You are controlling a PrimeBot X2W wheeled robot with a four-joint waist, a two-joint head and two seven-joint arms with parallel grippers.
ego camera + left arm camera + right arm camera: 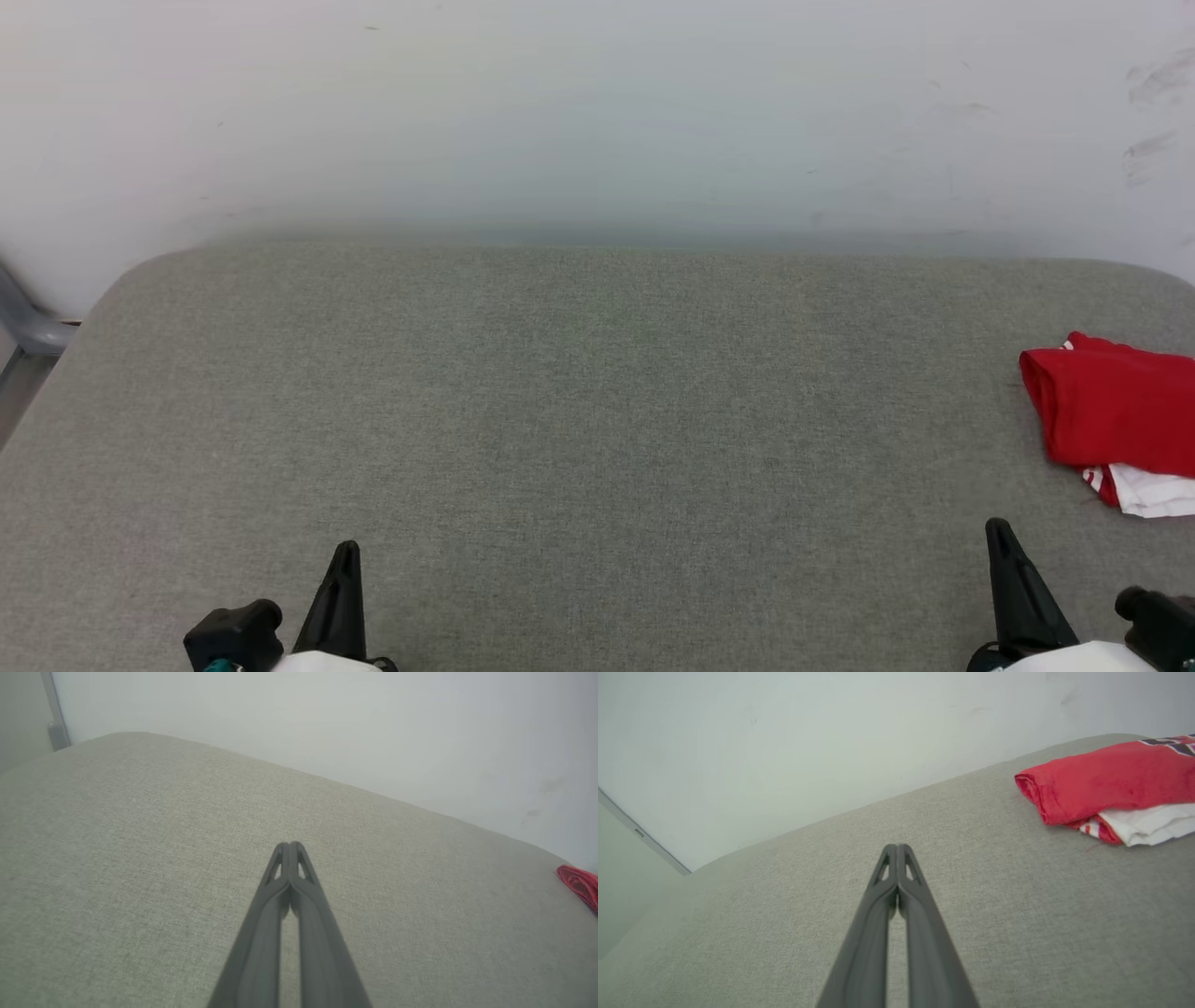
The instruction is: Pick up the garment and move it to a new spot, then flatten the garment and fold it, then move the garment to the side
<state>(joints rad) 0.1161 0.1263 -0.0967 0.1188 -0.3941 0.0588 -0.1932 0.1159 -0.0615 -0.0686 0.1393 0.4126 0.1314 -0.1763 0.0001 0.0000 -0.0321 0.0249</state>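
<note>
The shirt (1111,420) lies at the far right of the grey bench (560,420), gathered into a compact, roughly folded bundle. Its red body is rolled over on top, a white sleeve (1153,490) with striped trim pokes out underneath on the near side, and a strip of dark lettering (1169,742) runs along its upper face in the right wrist view. This is how the job would leave it if done, folded and set to the side. It would equally suit a bundle waiting to be picked up, and the pictures do not settle which. Either way, the sound thing is to keep both arms clear of the cloth so nothing snags or drags it. The left gripper (345,560) and the right gripper (999,537) are both clenched on nothing, fingers pressed together, over bare bench near its front edge. The shirt sits ahead and to the right of the right gripper, near but apart from it, and well apart from the left gripper.
</note>
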